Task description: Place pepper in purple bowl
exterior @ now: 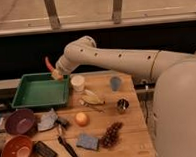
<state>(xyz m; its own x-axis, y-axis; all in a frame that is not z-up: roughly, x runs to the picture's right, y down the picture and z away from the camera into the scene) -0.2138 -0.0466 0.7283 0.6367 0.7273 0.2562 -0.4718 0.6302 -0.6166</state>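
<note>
My gripper (56, 74) hangs over the far right corner of the green tray (27, 92), at the end of the white arm that reaches in from the right. It is shut on the pepper (48, 63), a slim red-orange chili that sticks up and to the left out of the gripper. The purple bowl (19, 121) stands empty at the table's left side, in front of the tray and well below and left of the gripper.
An orange-red bowl (15, 149) sits in front of the purple one. A white cup (77, 82), blue-grey cup (115, 83), metal cup (122, 105), round orange fruit (82, 118), grapes (111, 135), blue sponge (88, 141), black remote (46, 151) and brush (66, 145) lie on the wooden table.
</note>
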